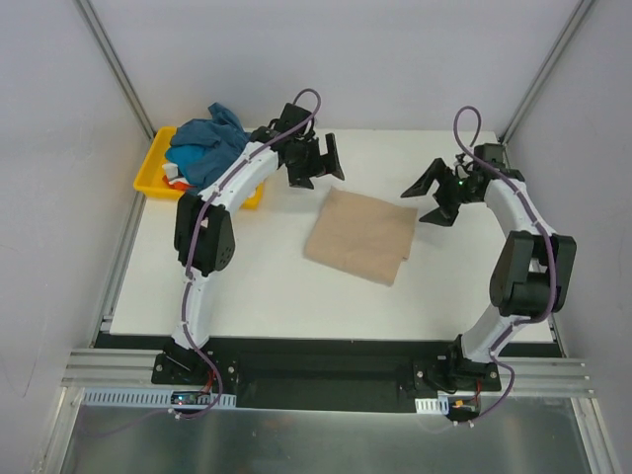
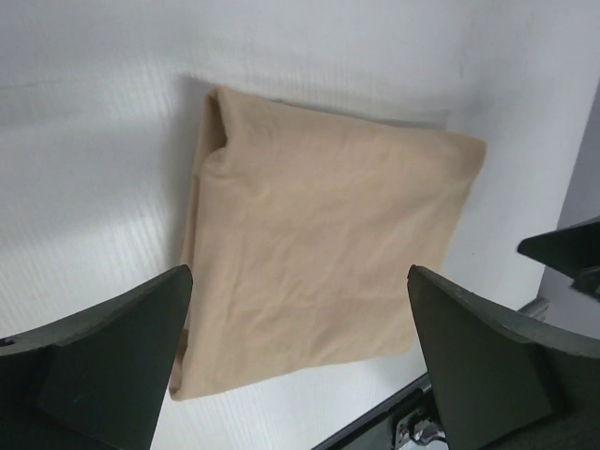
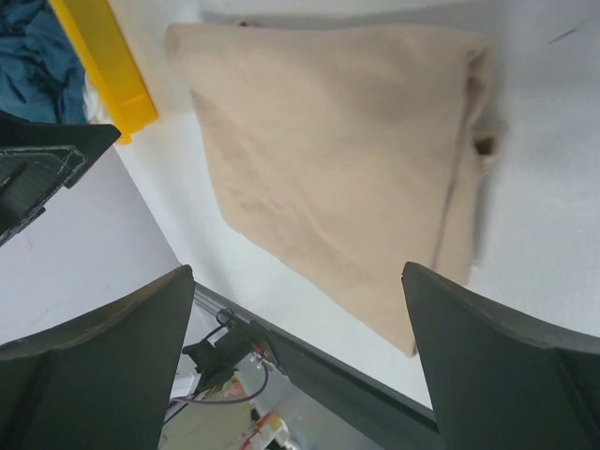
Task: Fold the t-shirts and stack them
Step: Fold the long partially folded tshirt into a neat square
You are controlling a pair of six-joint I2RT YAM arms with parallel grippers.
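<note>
White desk [image 1: 257, 286] takes up most of the view, and the beige t-shirt [image 1: 360, 235] is lying near the middle of it, folded into a flat squarish packet that sits a bit skewed, with one folded edge bunched up slightly. Over in the far left corner there's a yellow tray [image 1: 153, 168] with a teal-blue t-shirt [image 1: 207, 143] crumpled in a heap on it, plus a scrap of white and orange-red cloth [image 1: 176, 178] poking out underneath. Left hand [image 1: 316, 166] hovers just off the beige shirt's far left corner, fingers spread wide, holding nothing. Right hand [image 1: 433, 197] is the same deal off the far right corner, spread wide and empty.
</note>
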